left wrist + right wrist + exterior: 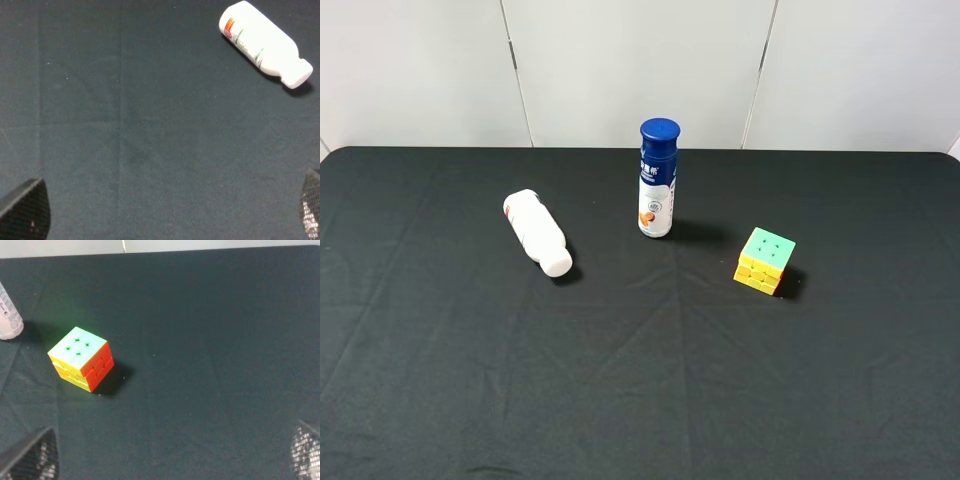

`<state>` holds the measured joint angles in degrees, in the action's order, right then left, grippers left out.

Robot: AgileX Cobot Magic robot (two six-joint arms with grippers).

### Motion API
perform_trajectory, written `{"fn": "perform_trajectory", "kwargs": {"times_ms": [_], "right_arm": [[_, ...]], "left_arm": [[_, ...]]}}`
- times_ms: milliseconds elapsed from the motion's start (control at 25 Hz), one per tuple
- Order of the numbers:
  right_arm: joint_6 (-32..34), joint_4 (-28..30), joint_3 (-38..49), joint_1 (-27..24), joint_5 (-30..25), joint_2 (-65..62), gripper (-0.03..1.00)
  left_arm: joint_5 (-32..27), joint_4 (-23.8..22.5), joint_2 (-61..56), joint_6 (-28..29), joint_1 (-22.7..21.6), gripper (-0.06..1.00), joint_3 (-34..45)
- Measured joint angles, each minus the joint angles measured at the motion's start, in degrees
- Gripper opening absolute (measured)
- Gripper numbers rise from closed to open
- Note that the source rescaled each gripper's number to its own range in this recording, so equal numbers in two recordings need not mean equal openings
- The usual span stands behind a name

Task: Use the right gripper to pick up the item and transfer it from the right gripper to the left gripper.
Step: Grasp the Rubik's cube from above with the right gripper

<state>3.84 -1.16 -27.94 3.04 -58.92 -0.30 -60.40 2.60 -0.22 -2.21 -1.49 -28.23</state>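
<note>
The puzzle cube sits on the black cloth at the right, green face up, yellow toward the front. In the right wrist view the cube shows green, yellow and red faces. My right gripper is open and empty, its fingertips spread wide, well short of the cube. My left gripper is open and empty over bare cloth, its fingertips at the frame's corners. Neither arm shows in the exterior high view.
A white bottle lies on its side at the left middle; it also shows in the left wrist view. A blue-capped bottle stands upright left of the cube; its base edge shows in the right wrist view. A black cloth covers the table.
</note>
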Motion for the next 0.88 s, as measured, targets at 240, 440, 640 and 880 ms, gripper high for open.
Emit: {"fn": "perform_trajectory", "kwargs": {"times_ms": [240, 440, 640, 880], "right_arm": [[0.00, 0.00, 0.00, 0.00, 0.00, 0.00, 1.00], [0.00, 0.00, 0.00, 0.00, 0.00, 0.00, 1.00], [0.00, 0.00, 0.00, 0.00, 0.00, 0.00, 1.00], [0.00, 0.00, 0.00, 0.00, 0.00, 0.00, 1.00]], "left_arm": [[0.00, 0.00, 0.00, 0.00, 0.00, 1.00, 0.00], [0.00, 0.00, 0.00, 0.00, 0.00, 1.00, 0.00], [0.00, 0.00, 0.00, 0.00, 0.00, 1.00, 0.00], [0.00, 0.00, 0.00, 0.00, 0.00, 1.00, 0.00]]}}
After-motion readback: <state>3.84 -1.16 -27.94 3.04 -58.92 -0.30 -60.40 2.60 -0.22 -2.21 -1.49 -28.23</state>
